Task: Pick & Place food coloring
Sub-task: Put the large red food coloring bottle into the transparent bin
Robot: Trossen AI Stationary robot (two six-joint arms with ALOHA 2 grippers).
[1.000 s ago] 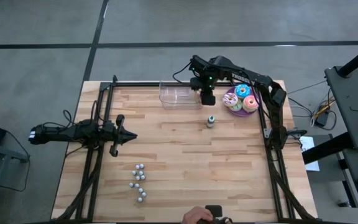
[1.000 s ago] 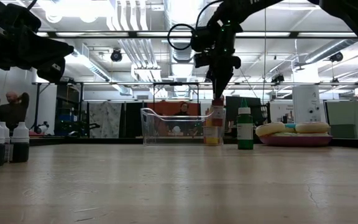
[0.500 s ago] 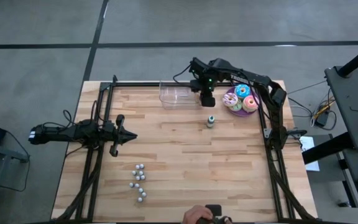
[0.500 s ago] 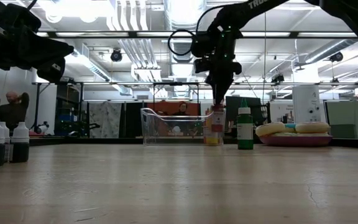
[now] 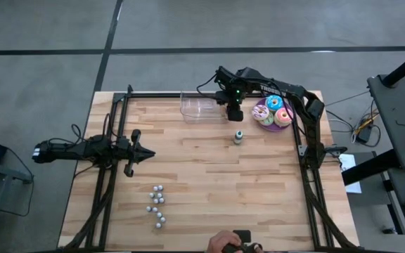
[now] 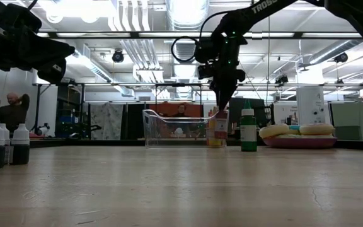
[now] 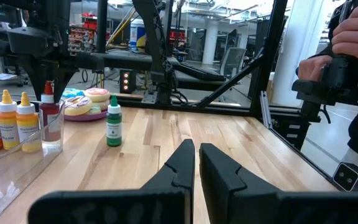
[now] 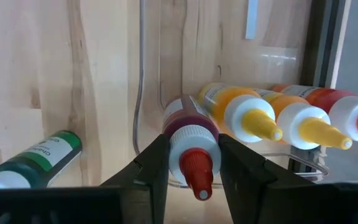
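The food coloring bottles are small, with pointed caps. Three of them, yellow (image 8: 244,115), orange (image 8: 294,121) and orange-red (image 8: 347,115), stand in a clear tub (image 5: 201,107) at the table's far edge. My right gripper (image 8: 193,154) is shut on a fourth, dark red bottle (image 6: 220,129), held low in the tub's right end beside them. I cannot tell whether its base touches the tub floor. A green bottle (image 5: 238,136) stands alone on the wood, nearer than the tub. My left gripper (image 7: 196,163) waits at the table's left, level and shut on nothing. My right gripper pinches the dark red bottle between its two fingers (image 8: 151,168), at the white collar just below the red cap (image 8: 191,138). The fingers come from above, pointing steeply down. The bottle stays upright below them, inside the tub's right end.
A plate of frosted doughnuts (image 5: 273,112) sits right of the tub. A cluster of small white-capped things (image 5: 157,207) lies near the front left. Black frame rails (image 5: 304,147) run along both sides of the table. A person's hand (image 5: 223,243) shows at the near edge.
My right gripper has sunk a little with the dark red bottle, lowering it upright into the tub's right end. The gap between its fingers has not changed.
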